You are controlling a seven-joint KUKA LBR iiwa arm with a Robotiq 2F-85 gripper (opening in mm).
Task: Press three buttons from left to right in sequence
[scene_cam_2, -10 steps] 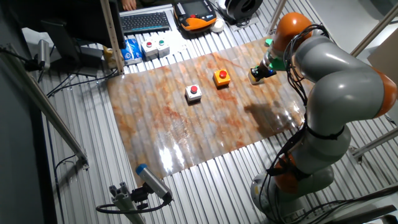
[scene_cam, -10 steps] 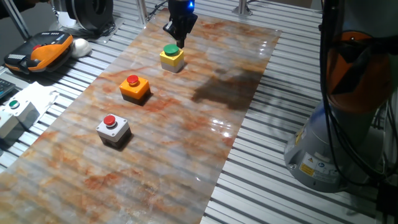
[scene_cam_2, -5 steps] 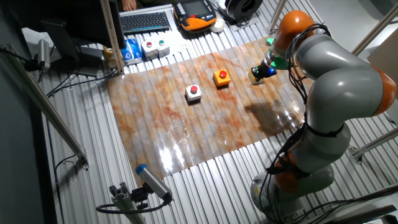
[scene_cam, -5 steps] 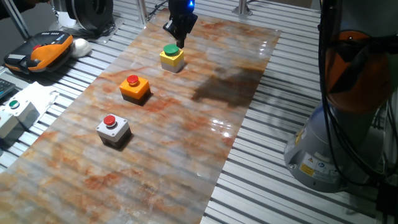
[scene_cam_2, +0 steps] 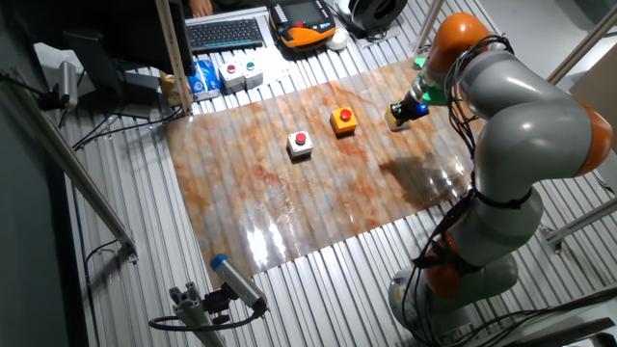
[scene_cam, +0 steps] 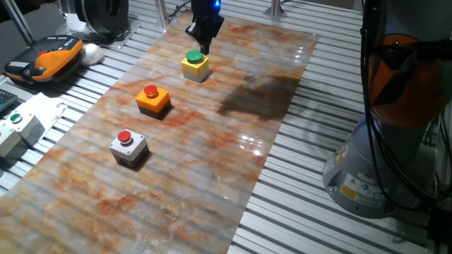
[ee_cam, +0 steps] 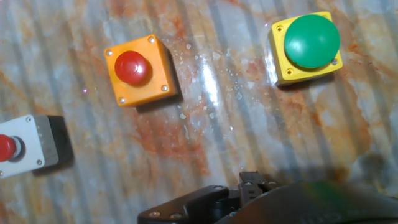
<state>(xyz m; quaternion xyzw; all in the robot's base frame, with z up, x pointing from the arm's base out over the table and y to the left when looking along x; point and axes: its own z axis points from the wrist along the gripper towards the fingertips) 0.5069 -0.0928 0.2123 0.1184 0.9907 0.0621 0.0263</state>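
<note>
A: In one fixed view, where do the three buttons sit?

B: In a slanted row on the marbled worktop (scene_cam: 212,176). The grey box (scene_cam: 128,147) with a red cap lies at about 7 o'clock of the board, the orange box (scene_cam: 152,99) sits in the middle, and the yellow box (scene_cam: 195,65) with a green cap is at about 1 o'clock. The hand (scene_cam: 203,40) hangs just above and behind the yellow one. Whether it touches the cap I cannot tell, and its fingers make one dark mass here, so open or closed is unclear.

A: And the other fixed view?

B: The same row runs the same way: grey box (scene_cam_2: 301,144), orange box (scene_cam_2: 344,120), then the yellow box (scene_cam_2: 396,116) at about 2 o'clock, half hidden under the hand (scene_cam_2: 413,104).

A: Hand view?

B: The yellow box (ee_cam: 305,46) is at 1 o'clock, the orange box (ee_cam: 137,70) at 10 o'clock and the grey box (ee_cam: 25,152) at 8 o'clock, cut by the edge. The dark body of the hand (ee_cam: 249,196) fills 6 o'clock; the fingertips show.

A: How would they handle?

B: I judge them rigid plastic shells, light and loose on a glossy, probably slick surface, so a slanting shove might slide a box. They need no grasping: press straight down on the middle of the domed cap, which should give a little.
</note>
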